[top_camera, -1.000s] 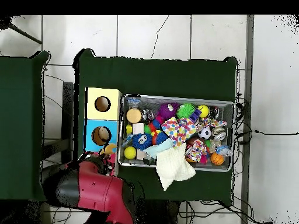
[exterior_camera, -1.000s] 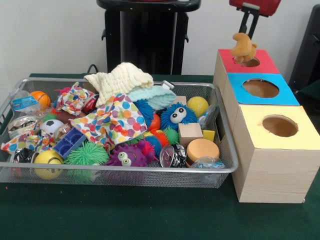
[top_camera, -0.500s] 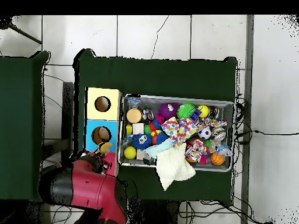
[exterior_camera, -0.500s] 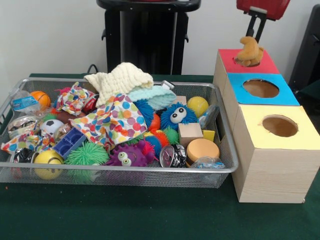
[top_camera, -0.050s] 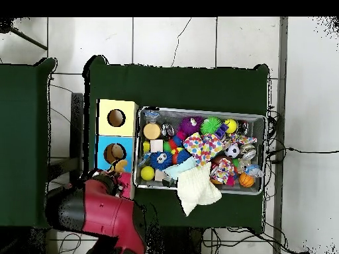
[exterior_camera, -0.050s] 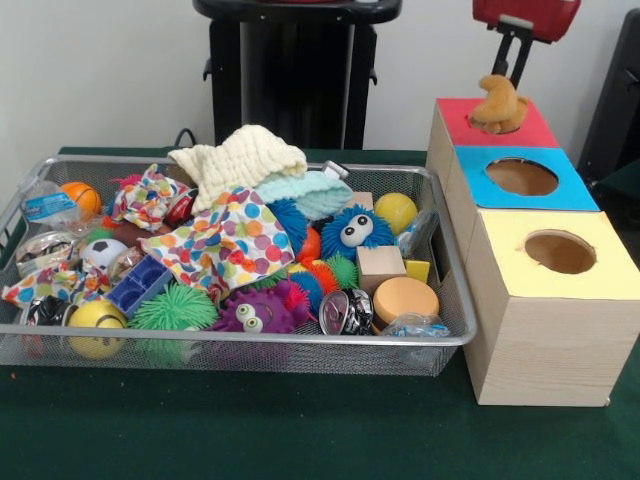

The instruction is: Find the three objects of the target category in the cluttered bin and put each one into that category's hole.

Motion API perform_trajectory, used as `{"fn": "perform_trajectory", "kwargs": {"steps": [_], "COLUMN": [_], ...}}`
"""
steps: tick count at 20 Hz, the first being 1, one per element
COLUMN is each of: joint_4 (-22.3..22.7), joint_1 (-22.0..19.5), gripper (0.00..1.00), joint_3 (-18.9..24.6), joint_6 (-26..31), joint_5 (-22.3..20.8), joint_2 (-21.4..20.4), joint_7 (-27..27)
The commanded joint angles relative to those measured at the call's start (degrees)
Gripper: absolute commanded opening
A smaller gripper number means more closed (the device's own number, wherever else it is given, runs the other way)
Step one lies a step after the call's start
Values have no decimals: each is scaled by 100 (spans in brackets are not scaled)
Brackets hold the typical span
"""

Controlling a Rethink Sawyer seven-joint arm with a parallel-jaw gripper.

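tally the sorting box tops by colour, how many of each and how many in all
red top: 1
blue top: 1
yellow top: 1
total: 3

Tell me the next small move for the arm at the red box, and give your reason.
Probably ease the orange plush toy a little lower into the hole of the red-topped box before letting go. In the front view the toy sits at the hole's rim with most of its body above the top, hanging under the end effector. The end effector has not let go yet.
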Motion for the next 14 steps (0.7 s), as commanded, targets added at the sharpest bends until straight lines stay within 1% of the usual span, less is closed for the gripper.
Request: {"fn": "perform_trajectory", "kwargs": {"steps": [1, 3, 6, 7, 9, 11, 14], "joint_4": [429, 458, 398, 372, 377, 403, 426], "joint_1": [-677, -951, -1107, -1003, -952, -1008, -964], "gripper": [0, 0, 0, 0, 0, 0, 0], "joint_3": [576, 700, 747, 700, 687, 720, 702], "joint_6": [-779, -888, -812, -760, -760, -755, -742], "joint_5": [156, 102, 100, 94, 70, 39, 10], "joint_2": [147, 146, 143, 129, 113, 82, 79], "joint_7": [1075, 921, 900, 979, 1027, 991, 1001]}}
